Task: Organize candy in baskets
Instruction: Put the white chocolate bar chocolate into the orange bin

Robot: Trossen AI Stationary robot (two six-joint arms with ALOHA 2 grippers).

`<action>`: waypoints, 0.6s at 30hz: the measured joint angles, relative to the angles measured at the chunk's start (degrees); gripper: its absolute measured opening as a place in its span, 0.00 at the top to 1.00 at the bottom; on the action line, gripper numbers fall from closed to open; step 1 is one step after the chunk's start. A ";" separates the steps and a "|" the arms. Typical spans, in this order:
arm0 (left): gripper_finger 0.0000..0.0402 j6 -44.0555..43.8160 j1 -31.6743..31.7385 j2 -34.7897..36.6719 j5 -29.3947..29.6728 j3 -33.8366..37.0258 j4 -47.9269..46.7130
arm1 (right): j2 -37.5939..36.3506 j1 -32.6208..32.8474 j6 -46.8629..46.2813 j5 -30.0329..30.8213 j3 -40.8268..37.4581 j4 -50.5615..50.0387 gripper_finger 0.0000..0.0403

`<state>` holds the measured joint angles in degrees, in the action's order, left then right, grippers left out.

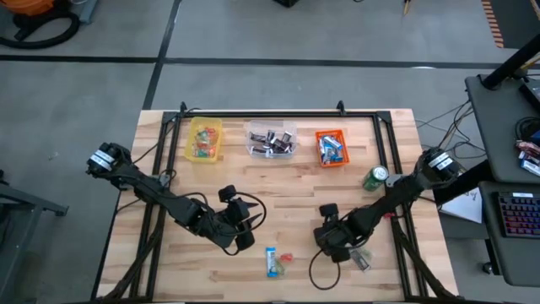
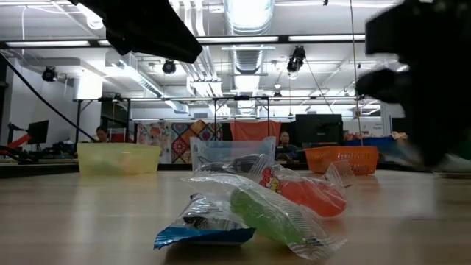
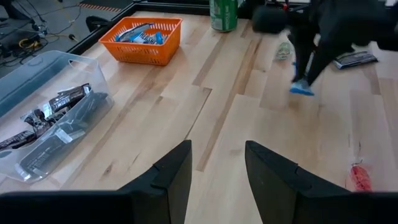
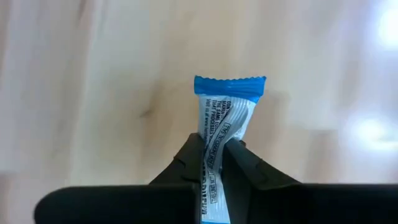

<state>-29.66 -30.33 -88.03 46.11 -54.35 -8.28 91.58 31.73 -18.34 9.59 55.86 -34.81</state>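
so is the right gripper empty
No, the right gripper is shut on a blue-and-white wrapped candy bar, pinched between its fingers.

Small black print runs along the white back seam of a blue-and-white candy wrapper point(image 4: 219, 134), which is pinched in the right tool point(image 4: 212, 163); the letters are too small to read. No other text, label or brand is legible anywhere.

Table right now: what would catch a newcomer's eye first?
The right gripper, near the table's front right, is pinched shut on a blue-and-white candy bar. Along the far edge stand the yellow basket, clear basket and orange basket, with loose candy left at front centre.
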 joint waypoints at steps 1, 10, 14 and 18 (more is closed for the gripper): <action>0.67 -0.23 0.00 0.00 0.00 0.02 0.00 | -1.00 -0.42 0.60 2.12 0.02 0.00 0.95; 0.67 -0.41 0.07 0.00 0.02 0.04 0.24 | -12.08 -12.87 0.70 24.68 0.90 -1.13 0.95; 0.67 -1.15 0.07 0.00 0.00 0.04 0.22 | -16.31 -24.31 0.15 31.60 0.96 -0.97 0.95; 0.67 -1.93 0.07 0.00 0.01 0.10 0.22 | -17.97 -38.78 -0.98 28.57 0.96 -1.06 0.95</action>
<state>-31.58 -30.26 -88.03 46.12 -54.24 -8.06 73.61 -7.05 -19.33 38.16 56.82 -35.87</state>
